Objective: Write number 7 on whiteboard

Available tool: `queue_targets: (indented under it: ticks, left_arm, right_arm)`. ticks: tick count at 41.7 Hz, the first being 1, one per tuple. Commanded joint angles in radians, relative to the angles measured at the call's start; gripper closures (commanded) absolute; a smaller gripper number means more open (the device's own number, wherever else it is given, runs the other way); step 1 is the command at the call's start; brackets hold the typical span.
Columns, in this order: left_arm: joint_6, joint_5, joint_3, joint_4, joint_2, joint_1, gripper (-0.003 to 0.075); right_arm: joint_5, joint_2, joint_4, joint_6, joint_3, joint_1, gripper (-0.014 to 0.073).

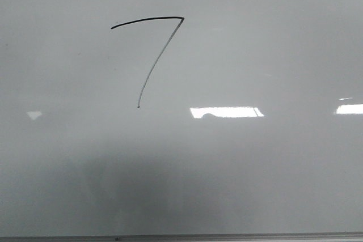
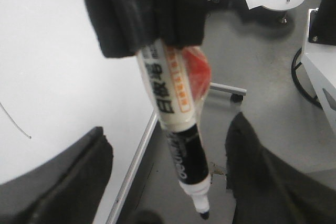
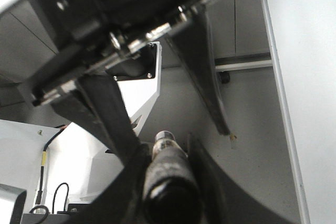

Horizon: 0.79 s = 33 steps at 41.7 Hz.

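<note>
Front view: I see the glossy pale grey-white whiteboard (image 1: 272,55) filling the frame, its thin grey metal edge along the near side. The number 7 (image 1: 152,55), a thin black marker-drawn figure, sits in the upper left-centre of the board: a slightly arched top stroke joined at its right end to a long curved diagonal running down and leftward. No arm appears here.

Left wrist view: my left pincer (image 2: 168,182) has its dark fingers (image 2: 63,177) spread wide, gripping nothing between them. A white-and-black whiteboard marker (image 2: 176,124), uncapped and tip out, is clamped in the black foam-padded fingers of my right pincer. The tip is off the board, beyond its metal edge, over grey floor.

Right wrist view: my right pincer (image 3: 165,171) is closed on the marker.
</note>
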Motion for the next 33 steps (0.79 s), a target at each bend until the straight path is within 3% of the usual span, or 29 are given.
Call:
queue_targets:
  ticks: [1, 5, 12, 15, 19, 21, 27, 30, 33]
  left_arm:
    - [-0.015, -0.086, -0.036, -0.035, 0.015, -0.009, 0.0385]
    - [-0.015, -0.088, -0.036, -0.056, 0.017, -0.009, 0.0534]
    - [-0.015, -0.077, -0.036, -0.07, 0.017, -0.009, 0.0675]
    - [-0.015, -0.074, -0.036, -0.07, 0.017, -0.009, 0.0711]
    - [-0.046, -0.058, -0.036, -0.068, 0.017, -0.009, 0.0716]
    - [-0.091, -0.04, -0.036, -0.056, 0.022, 0.001, 0.0716]
    - [-0.294, 0.018, -0.036, 0.072, 0.04, 0.114, 0.0716]
    - [-0.529, 0.071, -0.036, 0.285, 0.058, 0.238, 0.0716]
    - [-0.639, 0.116, -0.036, 0.479, 0.085, 0.383, 0.0716]
  right_arm:
    - [-0.014, -0.042, 0.064, -0.004, -0.033, 0.002, 0.0652]
    - [-0.014, -0.042, 0.055, -0.004, -0.033, 0.002, 0.0652]
    - [-0.022, -0.042, 0.04, -0.004, -0.033, 0.002, 0.0612]
    - [-0.042, -0.042, 0.04, -0.004, -0.033, 0.002, 0.0456]
    - [-0.066, -0.042, 0.04, -0.004, -0.033, -0.003, 0.0188]
    - [-0.074, -0.049, 0.035, -0.004, -0.033, -0.017, 0.0106]
    - [-0.073, -0.13, 0.01, 0.064, -0.021, -0.143, 0.0109]
    - [-0.082, -0.213, -0.025, 0.115, 0.046, -0.223, 0.0109]
    - [-0.138, -0.336, -0.064, 0.142, 0.175, -0.304, 0.0149]
